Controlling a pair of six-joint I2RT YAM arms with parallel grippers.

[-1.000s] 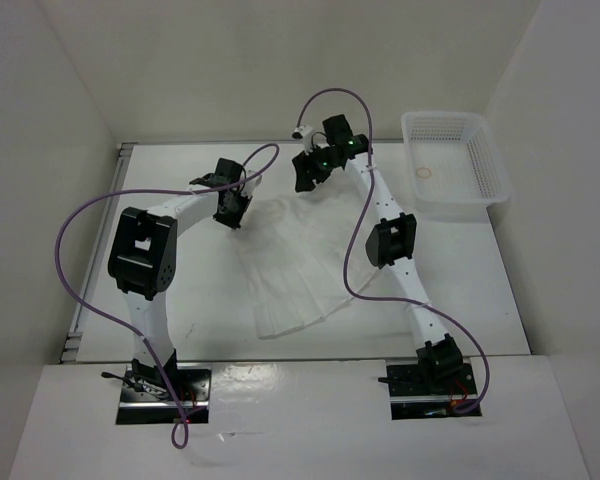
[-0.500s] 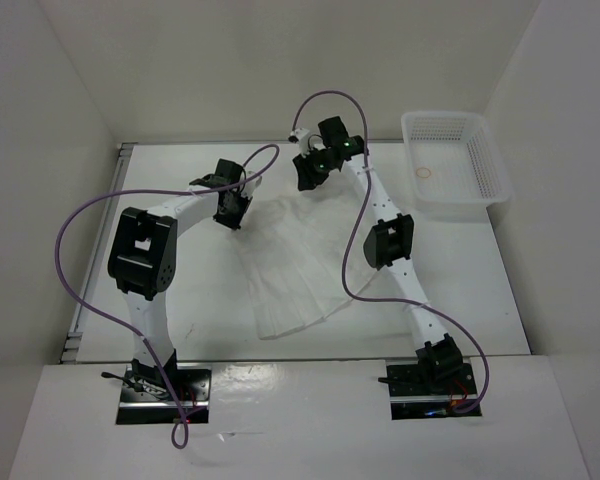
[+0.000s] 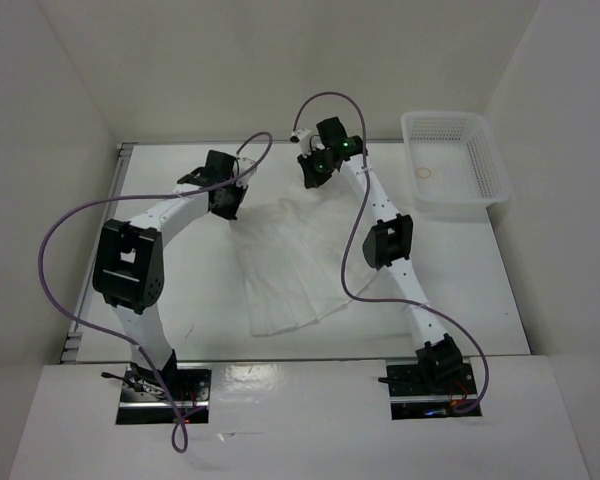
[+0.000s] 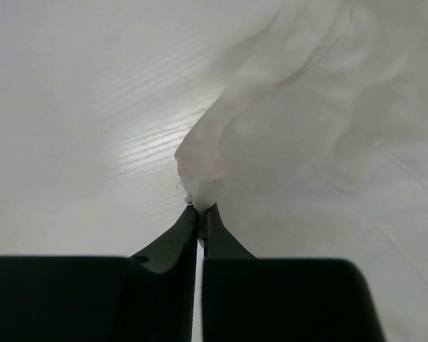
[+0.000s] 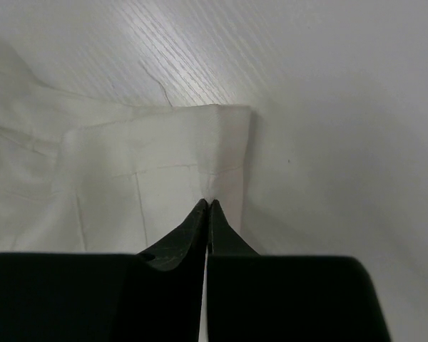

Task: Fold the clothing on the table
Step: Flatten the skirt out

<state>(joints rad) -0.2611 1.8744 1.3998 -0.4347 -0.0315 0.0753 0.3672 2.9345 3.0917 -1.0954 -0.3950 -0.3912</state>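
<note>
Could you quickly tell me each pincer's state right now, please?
Left pincer: closed, pinching a raised bunch of the clothing.
Right pincer: closed on a flat corner of the clothing.

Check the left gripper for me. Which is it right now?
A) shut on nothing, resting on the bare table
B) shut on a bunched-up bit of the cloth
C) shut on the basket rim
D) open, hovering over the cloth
B: in the left wrist view the left gripper has its fingers closed together, with a gathered peak of the cloth pinched at their tips.
</note>
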